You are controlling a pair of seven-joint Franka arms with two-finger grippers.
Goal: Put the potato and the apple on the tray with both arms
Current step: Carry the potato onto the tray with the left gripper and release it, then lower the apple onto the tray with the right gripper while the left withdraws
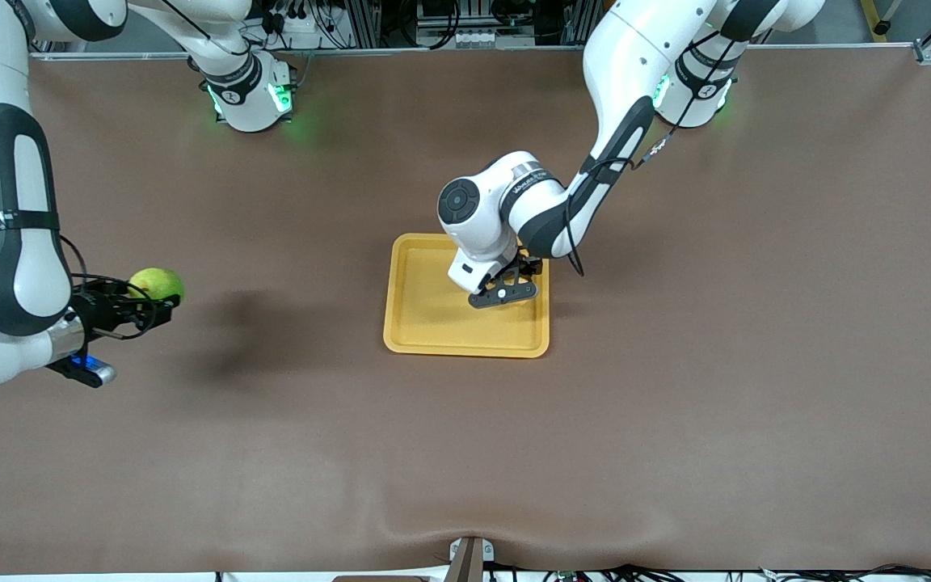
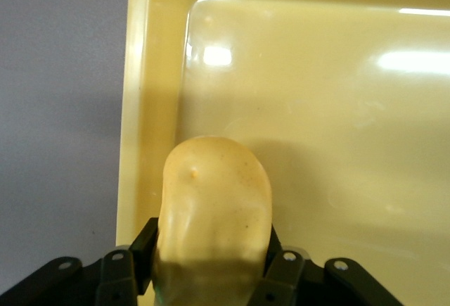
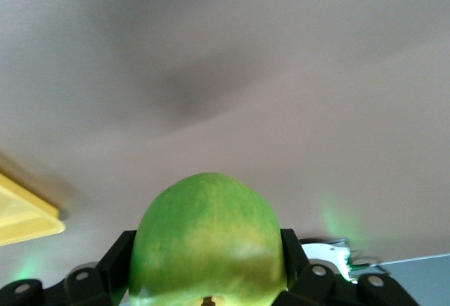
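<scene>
**Holding both items, one over the tray**

The potato [image 2: 214,214] is clamped in the left gripper [image 1: 506,283] over the yellow tray [image 1: 425,323], near its rim; whether it touches the floor cannot be told. The apple [image 1: 157,284] is gripped by the right gripper [image 1: 138,307], raised over bare table [image 1: 676,420] toward the right arm's end, well apart from the tray.

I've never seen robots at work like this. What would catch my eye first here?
Probably the small round bright green apple, clamped in the right arm's black tool and held up over bare brown table toward that arm's end. Next, the flat rectangular yellow plastic tray mid-table: the left arm's tool hangs over it, gripping a lumpy yellow-orange potato that nearly matches the tray's colour.
</scene>
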